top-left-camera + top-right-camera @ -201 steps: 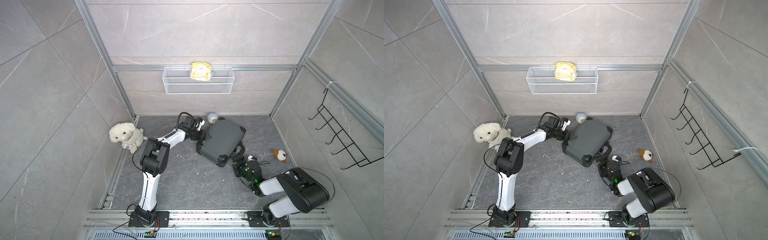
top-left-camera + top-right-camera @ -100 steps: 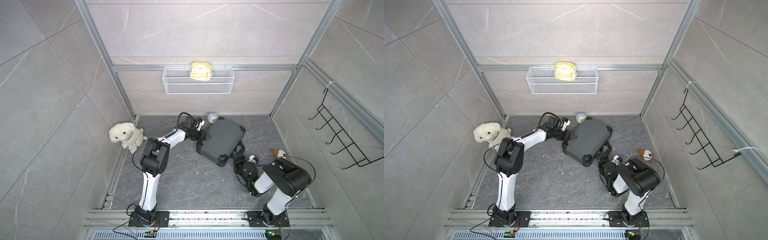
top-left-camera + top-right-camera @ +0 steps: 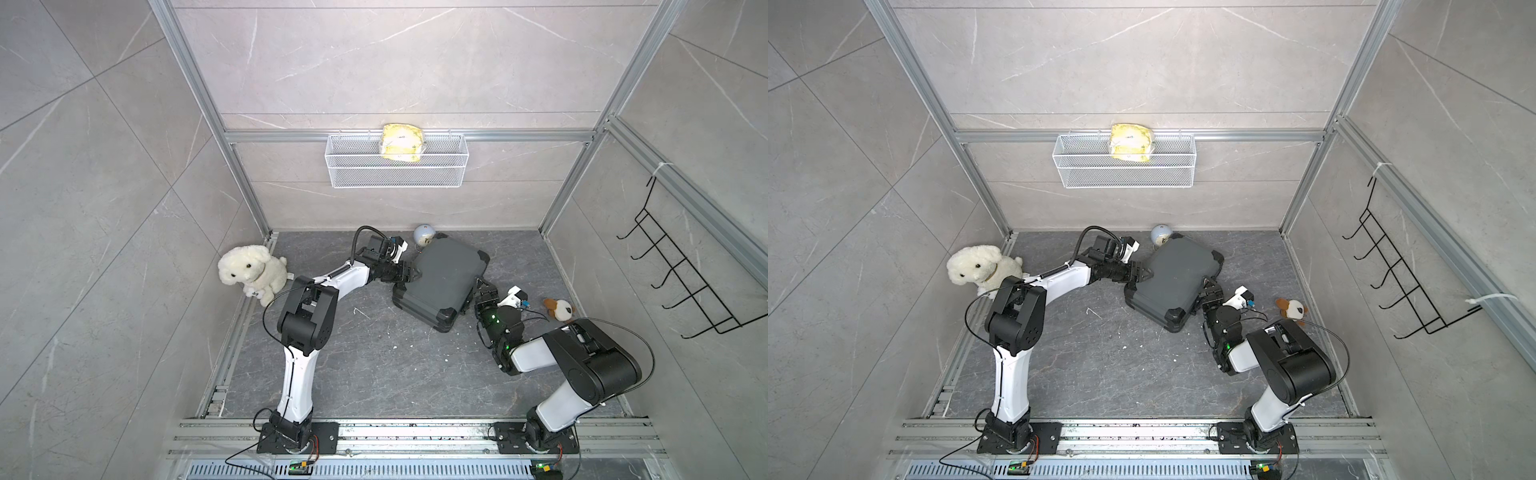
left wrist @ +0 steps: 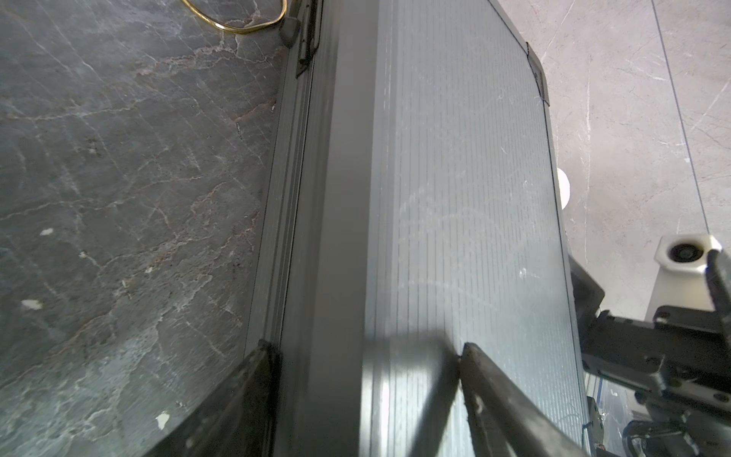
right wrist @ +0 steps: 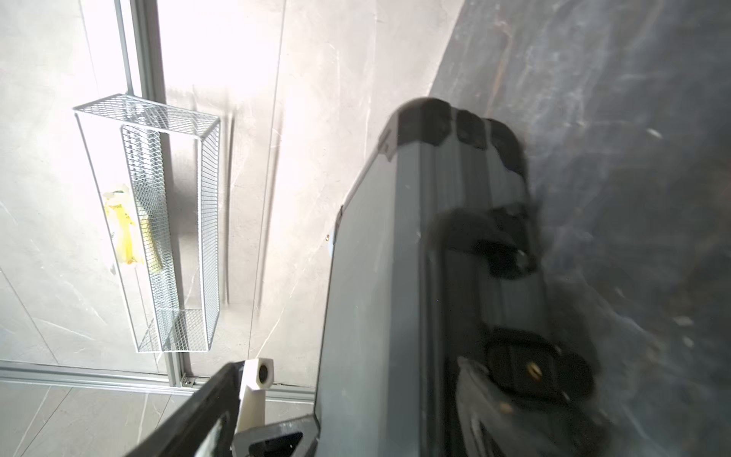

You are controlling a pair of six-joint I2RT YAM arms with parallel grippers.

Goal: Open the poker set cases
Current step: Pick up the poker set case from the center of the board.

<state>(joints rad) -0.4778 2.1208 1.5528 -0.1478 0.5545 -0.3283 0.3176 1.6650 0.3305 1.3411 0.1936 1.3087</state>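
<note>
Only R wrist view shows case (image 5: 375, 296) handle (image 5: 494, 237) clearly.

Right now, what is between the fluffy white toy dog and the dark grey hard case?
The robot's white-and-black left arm stretches across that gap, from near the toy dog to the case. Both top views show it.
</note>
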